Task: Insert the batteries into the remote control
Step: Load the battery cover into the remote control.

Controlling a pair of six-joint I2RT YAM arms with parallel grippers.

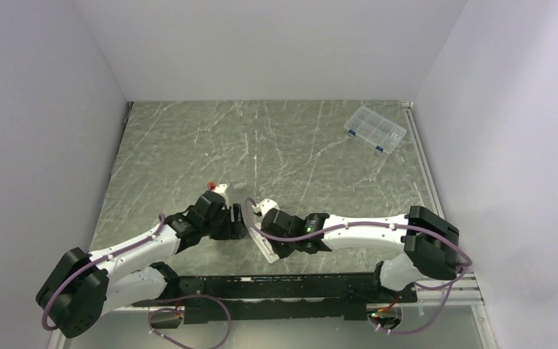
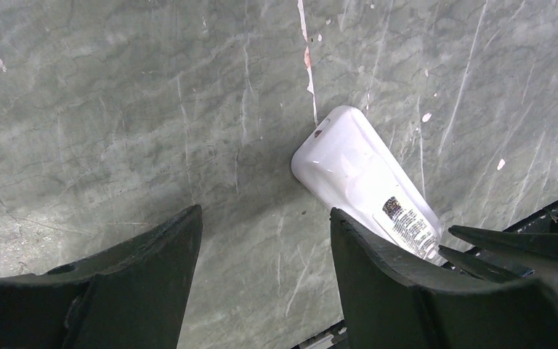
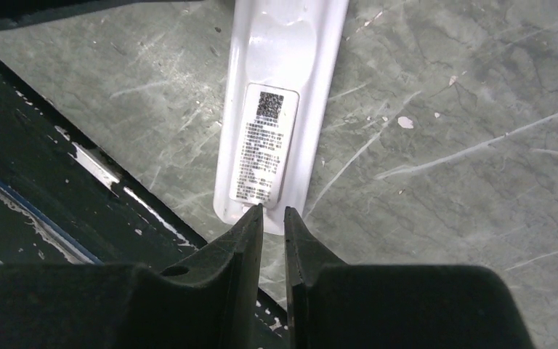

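1. Evidently you are still readying the slim white rectangular plastic remote control. It lies back side up on the grey marbled tabletop, between the two hands.
2. Your left hand hangs spread wide and empty just beside the remote.
3. Your right hand has its fingers almost pressed together at the remote's near end. I cannot tell if they pinch its edge.
4. The small dark cylindrical batteries show in no view, so your next move is probably to steady the remote, open its back, then find them.
5. The white printed label carries a QR code and fine lines too small to read. No brand shows.
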